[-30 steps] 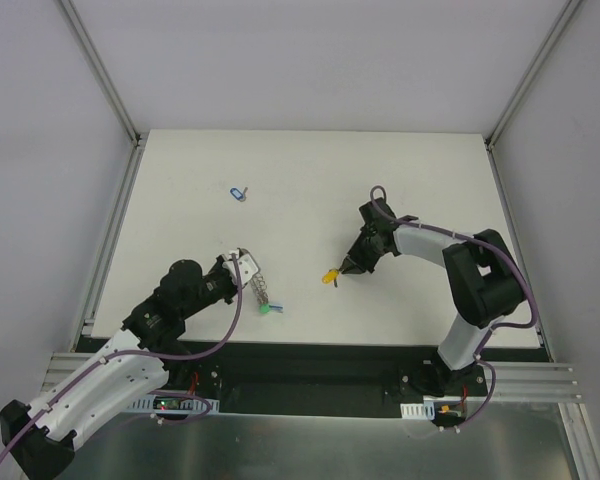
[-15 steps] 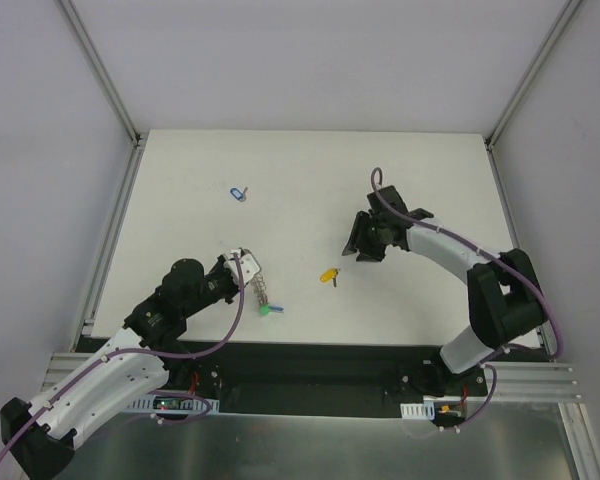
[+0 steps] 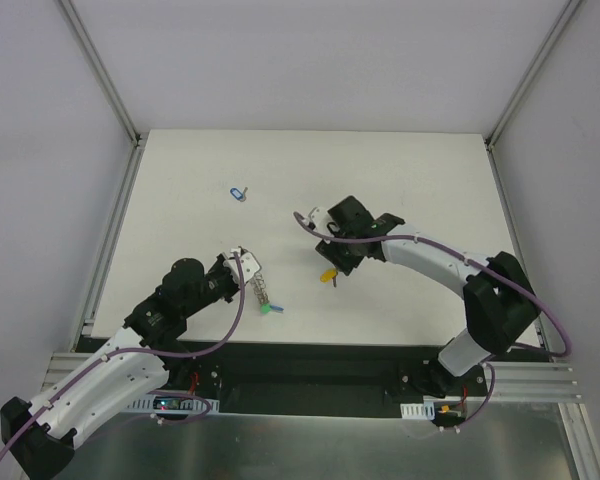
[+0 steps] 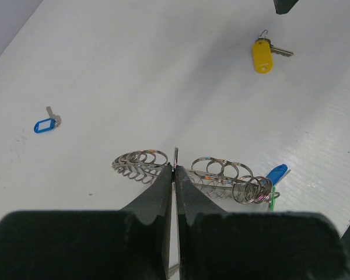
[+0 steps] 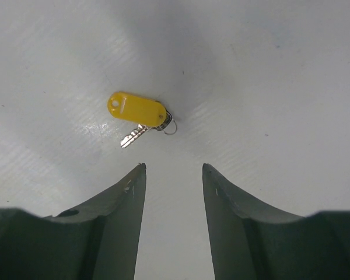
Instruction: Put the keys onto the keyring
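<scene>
My left gripper (image 3: 246, 266) is shut on the rim of the keyring (image 3: 263, 289), a grey metal ring fringed with small loops, near the table's front left. In the left wrist view the closed fingertips (image 4: 165, 176) pinch the keyring (image 4: 219, 170) at its middle. A blue-headed key (image 4: 276, 173) and a green one (image 4: 272, 199) hang at its right end. A yellow-headed key (image 3: 329, 274) lies loose on the table. My right gripper (image 3: 333, 261) hovers open just above it. In the right wrist view the yellow key (image 5: 137, 109) lies ahead of the open right gripper (image 5: 173, 168). Another blue key (image 3: 238, 193) lies far left.
The white table (image 3: 420, 180) is walled by metal rails on both sides. Both arm bases sit along its near edge. The loose blue key (image 4: 45, 125) lies well left of the keyring in the left wrist view.
My right gripper has opened and risen from the yellow key, which still lies on the table. The right wrist has turned above it. The left arm has not moved.
</scene>
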Controlling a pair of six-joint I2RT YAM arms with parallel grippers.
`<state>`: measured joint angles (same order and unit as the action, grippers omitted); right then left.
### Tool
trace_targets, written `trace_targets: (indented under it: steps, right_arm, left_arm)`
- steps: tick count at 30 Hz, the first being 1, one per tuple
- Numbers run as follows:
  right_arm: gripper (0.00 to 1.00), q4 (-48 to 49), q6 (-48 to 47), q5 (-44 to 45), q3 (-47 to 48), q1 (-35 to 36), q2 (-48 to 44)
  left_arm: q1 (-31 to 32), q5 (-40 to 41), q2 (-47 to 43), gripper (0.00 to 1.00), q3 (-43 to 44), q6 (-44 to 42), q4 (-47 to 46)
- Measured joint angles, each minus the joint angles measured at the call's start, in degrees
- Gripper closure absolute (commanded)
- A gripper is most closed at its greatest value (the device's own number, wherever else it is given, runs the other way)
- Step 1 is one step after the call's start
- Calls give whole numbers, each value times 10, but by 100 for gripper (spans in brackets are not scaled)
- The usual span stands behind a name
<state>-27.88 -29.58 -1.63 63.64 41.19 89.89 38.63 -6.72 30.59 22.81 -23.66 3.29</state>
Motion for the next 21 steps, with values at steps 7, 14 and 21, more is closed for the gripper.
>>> trace_targets:
  steps: [7, 14, 21]
  right_arm:
    - [57, -7, -96, 41, 0, 18, 59]
    - [59, -2, -136, 56, 5, 27, 108]
    - [60, 7, -151, 57, 14, 33, 133]
  left_arm:
    - [0, 1, 1, 100, 1, -5, 0]
    - [0, 6, -5, 100, 2, -15, 1]
    - [0, 10, -7, 100, 3, -16, 3]
